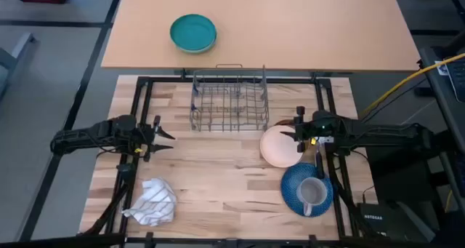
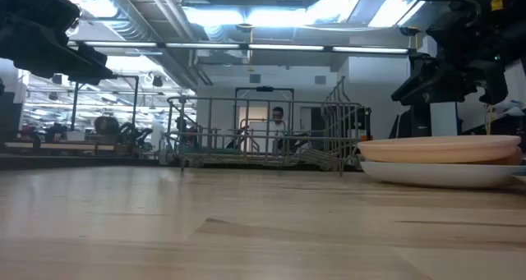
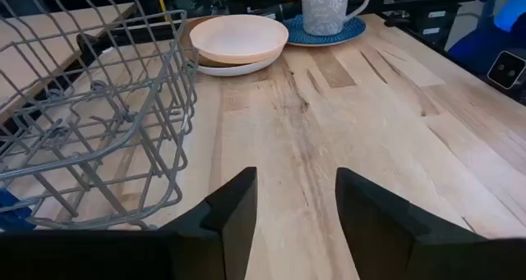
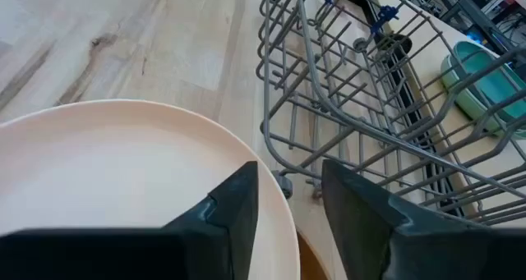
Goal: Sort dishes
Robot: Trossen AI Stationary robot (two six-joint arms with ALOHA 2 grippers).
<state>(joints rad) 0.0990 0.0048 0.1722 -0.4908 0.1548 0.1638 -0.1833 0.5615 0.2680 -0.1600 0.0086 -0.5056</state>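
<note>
The right gripper (image 1: 296,130) hovers with jaws apart over the rim of the pink bowl (image 1: 280,147), which sits on a brown dish on a white plate (image 2: 444,174) just beside the wire rack (image 1: 229,97). A poor pinch could tip the bowl or drag the plate. The left gripper (image 1: 166,134) waits with jaws apart and empty, at the desk's left. Count: one pink bowl, one brown dish, one white plate, one blue plate (image 1: 293,193) carrying one mug (image 1: 312,193), one rack.

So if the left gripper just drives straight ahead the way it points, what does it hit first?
Probably nothing nearby: the open left gripper faces bare table, passing beside the wire rack. Farther along stands the peach-pink bowl, though depth is unclear.
</note>
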